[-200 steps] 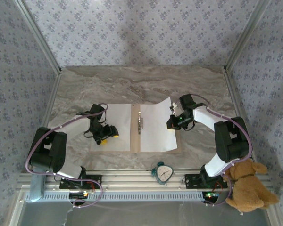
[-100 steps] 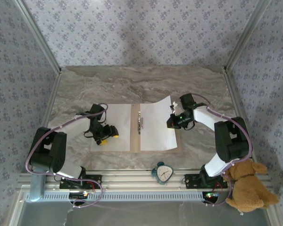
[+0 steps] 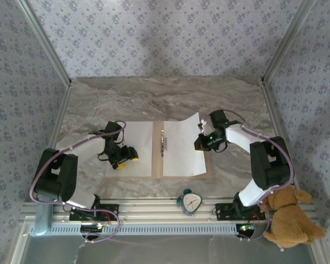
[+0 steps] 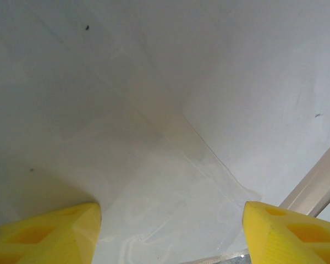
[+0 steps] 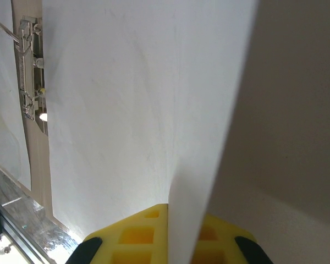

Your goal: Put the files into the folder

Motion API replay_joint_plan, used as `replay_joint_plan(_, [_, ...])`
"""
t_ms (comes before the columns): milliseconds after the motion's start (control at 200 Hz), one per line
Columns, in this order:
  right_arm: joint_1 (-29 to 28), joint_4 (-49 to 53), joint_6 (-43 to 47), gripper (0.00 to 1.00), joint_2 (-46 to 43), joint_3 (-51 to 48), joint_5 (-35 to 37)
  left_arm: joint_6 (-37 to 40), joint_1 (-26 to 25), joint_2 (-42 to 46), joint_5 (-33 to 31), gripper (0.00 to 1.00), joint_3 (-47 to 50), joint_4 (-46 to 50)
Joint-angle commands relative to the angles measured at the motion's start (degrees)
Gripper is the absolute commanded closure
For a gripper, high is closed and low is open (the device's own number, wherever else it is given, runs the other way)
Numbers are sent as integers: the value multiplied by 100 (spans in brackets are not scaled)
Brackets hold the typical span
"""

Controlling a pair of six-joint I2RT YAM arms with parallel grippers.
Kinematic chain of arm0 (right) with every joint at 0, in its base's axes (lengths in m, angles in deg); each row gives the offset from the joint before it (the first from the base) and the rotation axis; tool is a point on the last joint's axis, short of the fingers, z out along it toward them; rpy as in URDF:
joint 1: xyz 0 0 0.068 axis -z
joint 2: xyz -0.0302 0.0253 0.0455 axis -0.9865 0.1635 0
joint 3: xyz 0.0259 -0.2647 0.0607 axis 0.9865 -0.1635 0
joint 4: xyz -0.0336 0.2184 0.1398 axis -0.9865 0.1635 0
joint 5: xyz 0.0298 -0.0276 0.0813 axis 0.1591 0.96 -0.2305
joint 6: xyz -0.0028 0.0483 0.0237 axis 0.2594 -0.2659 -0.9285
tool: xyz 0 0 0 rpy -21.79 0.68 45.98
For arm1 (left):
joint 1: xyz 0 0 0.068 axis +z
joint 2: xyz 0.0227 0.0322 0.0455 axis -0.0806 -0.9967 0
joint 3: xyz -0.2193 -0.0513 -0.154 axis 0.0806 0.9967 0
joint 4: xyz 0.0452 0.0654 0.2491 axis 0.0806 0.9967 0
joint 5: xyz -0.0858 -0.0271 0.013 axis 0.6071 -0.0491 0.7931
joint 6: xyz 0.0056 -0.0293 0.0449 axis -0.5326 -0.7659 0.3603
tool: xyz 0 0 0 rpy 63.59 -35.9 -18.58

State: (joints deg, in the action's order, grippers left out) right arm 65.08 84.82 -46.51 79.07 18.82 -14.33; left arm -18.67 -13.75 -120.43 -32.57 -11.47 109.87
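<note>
Left gripper point(image 3: 126, 155) is sitting low over left sheet point(image 3: 138, 137), fingers apart, gripping nothing. Folder point(image 3: 158, 165) is lying open on table point(image 3: 154, 99), one sheet resting on each cover. Right gripper point(image 3: 202, 141) is clamping right sheet point(image 3: 181, 151) at its outer edge, holding the far corner raised.

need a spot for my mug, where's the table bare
Bare: the far strip of table between back wall and folder. Crowded: the middle, where the left gripper hovers over one sheet and the right gripper pinches the other; a clock sits near the front edge.
</note>
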Motion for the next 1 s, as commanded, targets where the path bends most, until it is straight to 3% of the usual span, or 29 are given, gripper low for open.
replay_joint_plan(0, [19, 100, 125, 100, -16, 19, -47, 58, 49, 12, -69, 30, 17, 257])
replay_joint_plan(700, [60, 166, 259, 100, 11, 33, -49, 78, 44, 14, -69, 30, 12, 283])
replay_joint_plan(994, [57, 342, 199, 70, 35, 148, 300, 69, 44, 4, -68, 30, 8, 271])
